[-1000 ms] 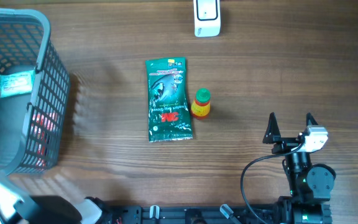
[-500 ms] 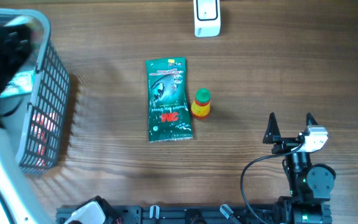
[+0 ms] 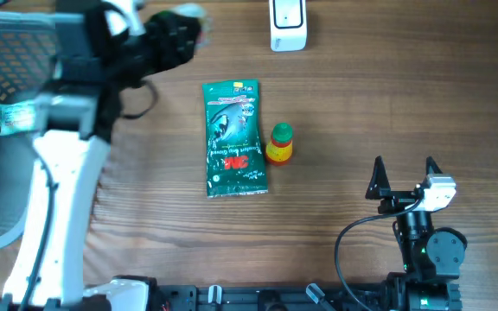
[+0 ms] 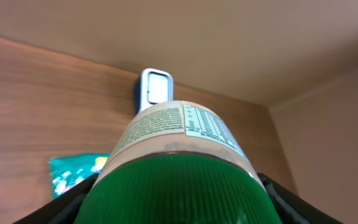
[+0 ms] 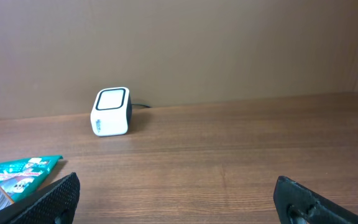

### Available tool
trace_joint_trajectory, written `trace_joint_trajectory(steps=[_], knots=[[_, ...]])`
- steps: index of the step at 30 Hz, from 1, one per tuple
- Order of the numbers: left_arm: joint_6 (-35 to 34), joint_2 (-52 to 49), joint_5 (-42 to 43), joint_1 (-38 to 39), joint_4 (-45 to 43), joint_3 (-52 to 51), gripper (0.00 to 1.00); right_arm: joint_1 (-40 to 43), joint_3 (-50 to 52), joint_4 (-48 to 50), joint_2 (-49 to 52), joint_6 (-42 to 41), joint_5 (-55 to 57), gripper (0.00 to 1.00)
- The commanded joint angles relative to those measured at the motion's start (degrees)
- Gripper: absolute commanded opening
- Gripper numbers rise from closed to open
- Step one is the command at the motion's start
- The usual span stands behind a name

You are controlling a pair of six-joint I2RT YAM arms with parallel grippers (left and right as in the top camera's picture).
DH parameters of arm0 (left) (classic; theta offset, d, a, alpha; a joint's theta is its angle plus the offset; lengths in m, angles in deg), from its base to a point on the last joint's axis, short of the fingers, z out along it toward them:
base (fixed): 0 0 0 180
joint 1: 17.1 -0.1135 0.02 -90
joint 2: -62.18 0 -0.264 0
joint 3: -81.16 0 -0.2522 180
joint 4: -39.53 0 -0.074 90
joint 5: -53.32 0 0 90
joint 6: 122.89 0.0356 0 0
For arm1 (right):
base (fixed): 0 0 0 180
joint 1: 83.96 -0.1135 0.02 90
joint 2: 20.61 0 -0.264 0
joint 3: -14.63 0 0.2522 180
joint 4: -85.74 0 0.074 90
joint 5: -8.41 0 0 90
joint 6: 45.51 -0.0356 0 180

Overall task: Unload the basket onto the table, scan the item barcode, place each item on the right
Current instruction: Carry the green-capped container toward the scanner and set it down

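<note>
Upper left of the overhead frame: left jaws grip a green-lidded jar (image 4: 179, 158), left of the white scanner (image 3: 288, 24) at top centre. Right jaws stand wide open at lower right.

Soft, even light spreads over the wooden tabletop (image 3: 361, 104), leaving only faint shadows. Overhead, the left arm (image 3: 54, 199) shows slight motion blur. In the left wrist view the green-capped bottle (image 4: 179, 143) looms close, its cap soft-focused.

Overhead straight down; both wrist views low, toward scanner (image 3: 288, 24).
</note>
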Motion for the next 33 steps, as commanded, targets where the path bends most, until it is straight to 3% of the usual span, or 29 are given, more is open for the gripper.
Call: trace_joint_trajectory(steps=[1, 4, 12, 25, 33], knots=[[0.57, -4.79, -2.34, 7.67, -4.72, 1.33, 0.72, 0.13, 0.15, 0.11, -0.31, 0.42, 0.81, 1.00], [3.17, -10.62, -6.03, 14.47, -8.92, 1.33, 0.74, 0.13, 0.15, 0.11, -0.31, 0.39, 0.81, 1.00], [3.15, -16.92, -6.62, 21.62, -15.87, 1.33, 0.74, 0.13, 0.15, 0.11, -0.31, 0.42, 0.79, 1.00], [10.25, -20.04, -8.79, 35.10, -14.91, 1.33, 0.75, 0.13, 0.15, 0.11, -0.31, 0.42, 0.81, 1.00], [10.19, -23.74, -12.59, 37.73, -13.05, 1.33, 0.78, 0.13, 0.15, 0.11, -0.31, 0.42, 0.81, 1.00]])
